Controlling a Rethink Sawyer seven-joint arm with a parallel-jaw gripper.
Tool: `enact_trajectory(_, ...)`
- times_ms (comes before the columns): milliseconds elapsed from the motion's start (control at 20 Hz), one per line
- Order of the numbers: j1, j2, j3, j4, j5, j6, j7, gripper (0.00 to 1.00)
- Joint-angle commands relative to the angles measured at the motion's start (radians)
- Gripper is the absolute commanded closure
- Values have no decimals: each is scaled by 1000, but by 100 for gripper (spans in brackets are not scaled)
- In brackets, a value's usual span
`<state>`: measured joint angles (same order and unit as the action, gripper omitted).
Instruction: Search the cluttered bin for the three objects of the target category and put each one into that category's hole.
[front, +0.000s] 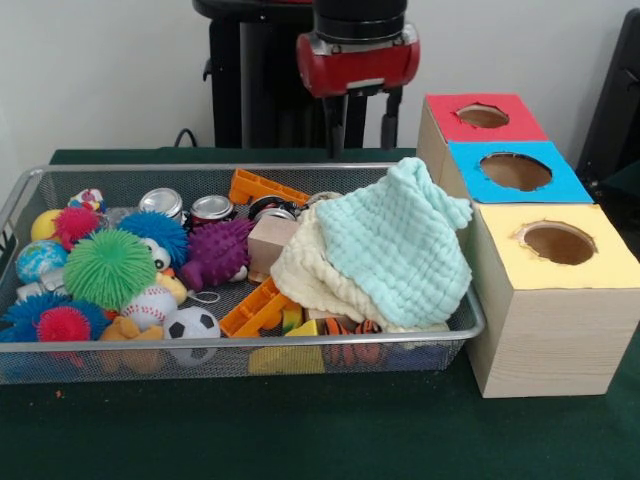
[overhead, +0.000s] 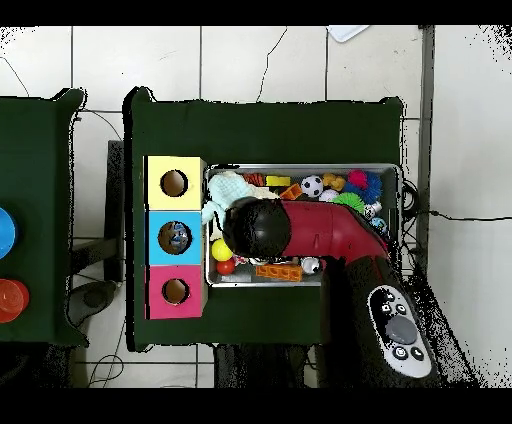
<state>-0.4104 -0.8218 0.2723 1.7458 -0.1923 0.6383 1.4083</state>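
The wire mesh bin (front: 300, 345) lies on the green table, full of toys; its rim also shows in the overhead view (overhead: 300, 168). Three silver cans stand at its back: one (front: 161, 203) by a blue spiky ball, one with a red side (front: 211, 209), and one (front: 275, 212) partly hidden behind a wooden block. My gripper (front: 363, 148) hangs open and empty above the bin's back edge, right of the cans. In the overhead view the arm (overhead: 320, 232) covers the gripper and most of the cans.
A mint cloth (front: 395, 240) and a cream cloth (front: 300, 270) cover the bin's right part. Spiky balls, orange bricks and small sports balls fill the left. A wooden box beside the bin has red (front: 483, 116), blue (front: 515, 171) and yellow (front: 558, 243) holes.
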Motion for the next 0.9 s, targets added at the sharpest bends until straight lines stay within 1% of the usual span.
enact_trajectory(50, 38, -13, -5, -15, 47, -128, 227, 0)
enact_trajectory(100, 33, -15, -6, 3, 43, -158, 218, 0)
enact_trajectory(200, 33, 12, -19, 19, 27, -205, 213, 0)
enact_trajectory(250, 39, 43, -40, 15, -7, -228, 200, 0)
enact_trajectory(350, 75, 126, -108, -14, -94, -271, 183, 0)
enact_trajectory(400, 98, 154, -146, -39, -125, -278, 183, 0)
enact_trajectory(450, 123, 172, -182, -60, -150, -277, 183, 0)
enact_trajectory(500, 148, 182, -217, -82, -169, -256, 182, 0)
enact_trajectory(550, 166, 186, -243, -91, -180, -262, 182, 0)
enact_trajectory(700, 182, 211, -277, -106, -178, -274, 178, 0)
enact_trajectory(750, 177, 223, -272, -103, -164, -264, 178, 0)
enact_trajectory(800, 168, 248, -262, -116, -149, -245, 171, 0)
enact_trajectory(900, 152, 292, -239, -124, -129, -250, 162, 0)
